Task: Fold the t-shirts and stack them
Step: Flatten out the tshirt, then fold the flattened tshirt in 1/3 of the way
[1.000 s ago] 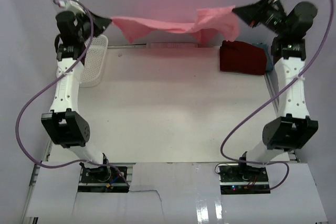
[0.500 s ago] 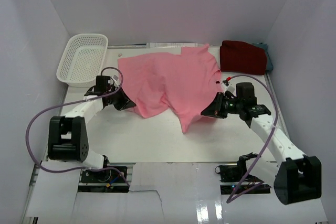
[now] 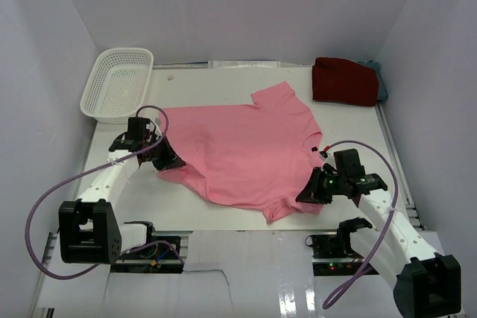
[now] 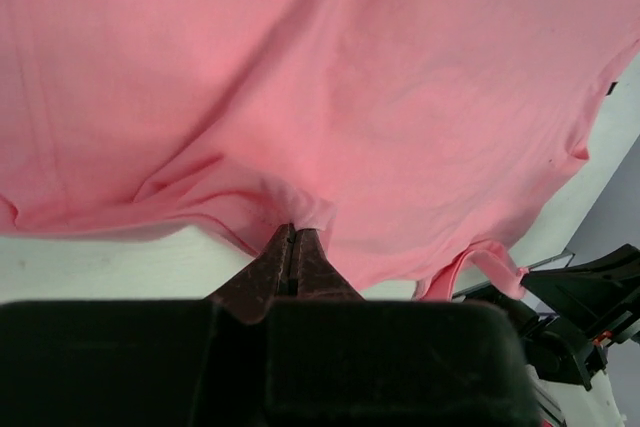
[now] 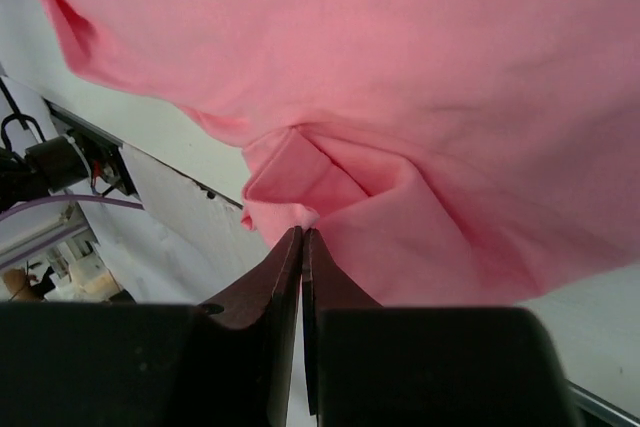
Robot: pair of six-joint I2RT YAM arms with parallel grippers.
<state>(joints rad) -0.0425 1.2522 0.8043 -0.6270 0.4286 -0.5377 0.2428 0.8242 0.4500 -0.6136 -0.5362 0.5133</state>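
Pink cloth fills the space ahead of both tools: the plain light pink short-sleeved t-shirt (image 3: 238, 147) lies spread on the white table (image 3: 186, 212). The left gripper (image 4: 293, 235) has its fingers pressed together on a hem fold at their tips, and the right gripper (image 5: 302, 237) pinches the shirt near the shoulder likewise. Ripples sit just ahead of each tip, so drawing both arms gently apart, kept low, before letting go should flatten the shirt for folding.
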